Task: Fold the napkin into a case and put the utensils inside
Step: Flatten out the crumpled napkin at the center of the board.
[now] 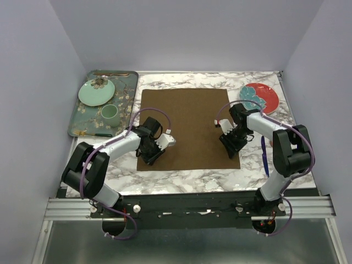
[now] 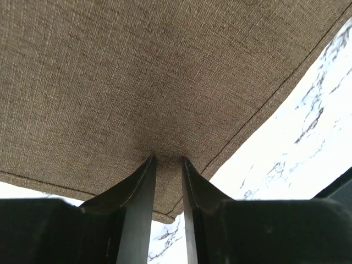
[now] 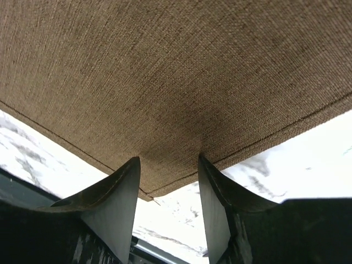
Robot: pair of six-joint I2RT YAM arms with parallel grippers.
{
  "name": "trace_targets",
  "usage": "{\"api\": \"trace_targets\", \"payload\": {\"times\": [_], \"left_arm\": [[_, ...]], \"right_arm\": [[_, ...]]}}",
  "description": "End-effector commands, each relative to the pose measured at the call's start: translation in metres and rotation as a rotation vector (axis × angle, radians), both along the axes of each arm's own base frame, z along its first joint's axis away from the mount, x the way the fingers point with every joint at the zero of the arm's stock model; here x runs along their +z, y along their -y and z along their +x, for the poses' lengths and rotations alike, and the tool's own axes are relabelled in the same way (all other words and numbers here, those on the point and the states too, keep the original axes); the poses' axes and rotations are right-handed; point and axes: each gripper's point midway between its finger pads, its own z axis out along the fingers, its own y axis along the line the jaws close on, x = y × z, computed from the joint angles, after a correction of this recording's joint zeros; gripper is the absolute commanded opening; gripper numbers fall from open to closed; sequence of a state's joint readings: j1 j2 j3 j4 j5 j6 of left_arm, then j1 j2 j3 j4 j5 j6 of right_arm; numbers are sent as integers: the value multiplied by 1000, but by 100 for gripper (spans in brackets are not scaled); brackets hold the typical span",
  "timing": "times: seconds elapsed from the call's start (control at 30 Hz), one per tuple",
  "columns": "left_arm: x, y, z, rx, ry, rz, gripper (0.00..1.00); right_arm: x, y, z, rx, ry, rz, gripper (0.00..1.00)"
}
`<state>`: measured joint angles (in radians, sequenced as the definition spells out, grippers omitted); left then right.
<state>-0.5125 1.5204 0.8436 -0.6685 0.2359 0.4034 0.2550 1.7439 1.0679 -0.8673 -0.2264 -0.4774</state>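
The brown napkin (image 1: 187, 121) lies flat and unfolded on the marble table. My left gripper (image 1: 150, 157) stands on its near left corner. In the left wrist view that gripper (image 2: 168, 158) presses its tips into the cloth (image 2: 137, 71), with a narrow gap between them. My right gripper (image 1: 231, 144) stands on the near right corner. In the right wrist view it (image 3: 168, 158) has a wider gap, tips on the weave (image 3: 181, 71) just inside the hem. The blue-handled utensil (image 1: 264, 157) lies right of the napkin. The copper one (image 1: 113, 73) rests right of the blue one, mostly hidden by my right arm.
A dark green floral tray (image 1: 77, 124) at the left holds a pale green plate (image 1: 96, 92) and a cup (image 1: 109, 114). A red plate (image 1: 267, 99) sits at the far right. Grey walls close in on three sides of the table.
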Motion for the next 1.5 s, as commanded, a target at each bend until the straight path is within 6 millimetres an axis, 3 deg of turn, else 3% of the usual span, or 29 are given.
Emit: {"api": "trace_targets", "payload": {"times": [0.0, 0.27, 0.37, 0.4, 0.5, 0.53, 0.6, 0.63, 0.67, 0.7, 0.73, 0.8, 0.83, 0.87, 0.9, 0.93, 0.97, 1.0, 1.03, 1.07, 1.1, 1.17, 1.2, 1.23, 1.3, 1.33, 1.37, 1.43, 1.47], "left_arm": [[-2, -15, -20, -43, -29, 67, 32], [9, -16, -47, -164, -45, 79, 33], [41, -3, -30, -137, 31, -1, 47], [56, 7, -24, -112, 49, -68, 51], [125, 23, 24, -2, 252, -239, 70], [158, 28, 51, 70, 356, -313, 73], [198, 31, 74, 125, 470, -384, 85], [233, 30, 99, 179, 593, -414, 89], [244, 29, 113, 262, 616, -439, 93], [257, 27, 126, 314, 658, -447, 93], [288, 27, 144, 359, 744, -486, 93], [293, 21, 173, 487, 770, -483, 93], [313, 21, 188, 525, 827, -517, 92], [304, 27, 203, 523, 801, -515, 92], [305, 25, 213, 531, 795, -519, 92], [325, 26, 225, 543, 819, -545, 92], [303, 26, 240, 570, 761, -504, 92], [302, 21, 248, 578, 734, -506, 90], [314, 24, 254, 562, 724, -531, 88], [285, 24, 256, 543, 628, -489, 82], [278, 34, 250, 472, 552, -535, 78], [255, 28, 235, 402, 443, -558, 67], [247, 29, 223, 364, 405, -562, 64], [217, 30, 202, 253, 356, -533, 63], [202, 25, 154, 117, 317, -492, 59], [188, 20, 135, 63, 301, -451, 58], [160, 12, 95, -36, 254, -385, 54], [135, 2, 62, -88, 215, -317, 49], [111, -6, 33, -148, 185, -257, 44]], "right_arm": [[-13, 13, -54, 43, -156, -37, 54], [8, 9, -74, 101, -183, 18, 55], [40, -4, -58, 106, -77, 97, 60], [60, -12, -38, 105, 1, 128, 63], [122, -25, 14, 49, 216, 223, 68], [138, -29, 26, 30, 262, 262, 70], [174, -27, 61, -64, 391, 319, 75], [202, -28, 80, -87, 476, 352, 75], [223, -22, 104, -131, 579, 370, 77], [237, -20, 117, -203, 622, 389, 83], [254, -12, 134, -257, 700, 377, 84], [275, -6, 168, -348, 816, 413, 85], [278, -1, 182, -386, 852, 394, 84], [293, 0, 196, -406, 905, 405, 83], [279, 1, 213, -444, 874, 389, 81], [275, 6, 222, -460, 866, 359, 85], [272, 8, 227, -454, 846, 342, 87], [281, 9, 231, -433, 834, 330, 89], [262, 2, 235, -404, 760, 354, 89], [258, 4, 233, -397, 731, 364, 89], [244, 3, 227, -368, 690, 366, 88], [238, -10, 206, -297, 637, 425, 86], [226, -13, 184, -221, 567, 426, 82], [204, -23, 154, -176, 451, 468, 81], [195, -26, 101, -64, 387, 482, 77], [161, -25, 65, -43, 288, 462, 75], [162, -26, 38, 16, 309, 447, 74], [137, -17, 6, 127, 304, 358, 68], [109, -19, -27, 178, 232, 335, 67]]}}
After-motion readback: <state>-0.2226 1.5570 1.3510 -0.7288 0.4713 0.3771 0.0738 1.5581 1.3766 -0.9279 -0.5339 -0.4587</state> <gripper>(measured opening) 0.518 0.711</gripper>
